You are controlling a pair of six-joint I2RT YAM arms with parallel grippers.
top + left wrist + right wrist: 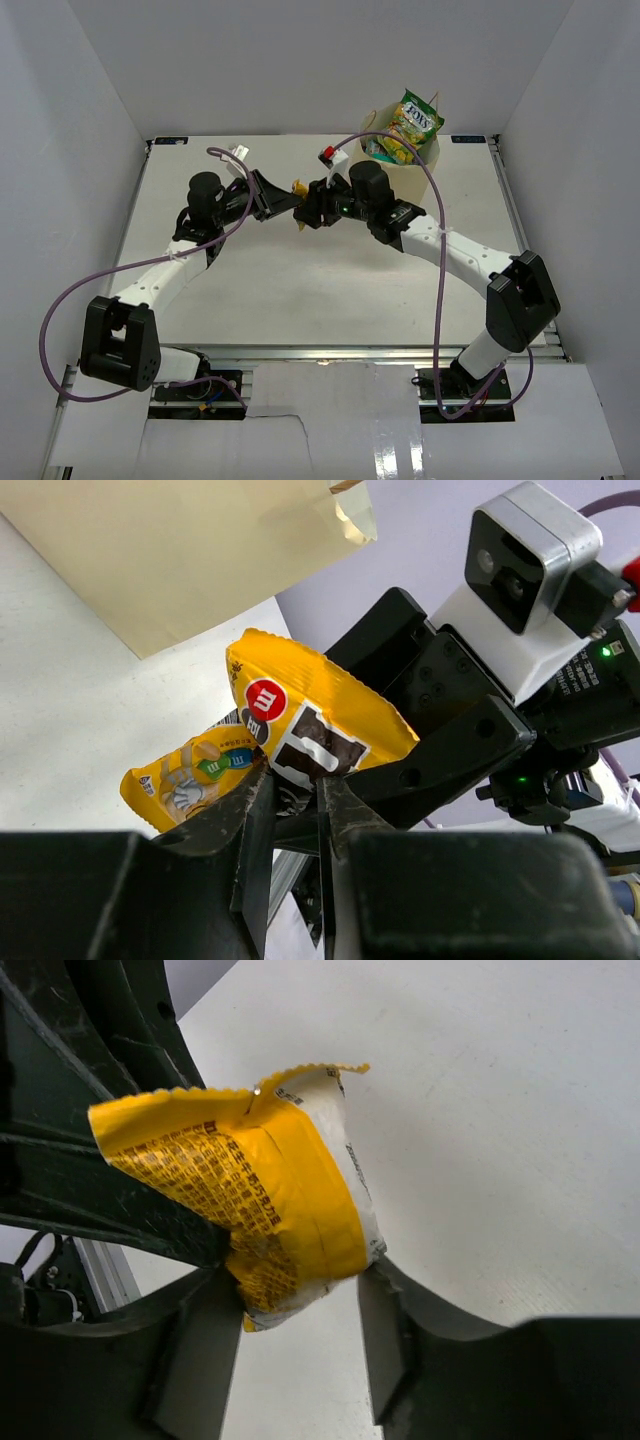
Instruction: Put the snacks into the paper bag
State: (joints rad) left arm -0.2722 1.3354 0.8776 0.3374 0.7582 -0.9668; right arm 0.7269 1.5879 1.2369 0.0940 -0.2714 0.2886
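Note:
A yellow M&M's snack packet (297, 188) hangs above the table's middle between the two grippers. My left gripper (284, 200) is shut on the packet's lower brown-printed edge (300, 750), as the left wrist view (295, 785) shows. My right gripper (306, 212) is open, its jaws on either side of the packet's other end (270, 1200), with the fingertips (380, 1290) at its edges; the right wrist view (300, 1290) shows the gap. The tan paper bag (412, 178) stands at the back right with a green-yellow packet (417, 120) sticking out of its top.
The bag's wall (180, 550) shows close behind the packet in the left wrist view. White walls enclose the table on three sides. Purple cables loop over both arms. A metal rail runs along the table's near edge.

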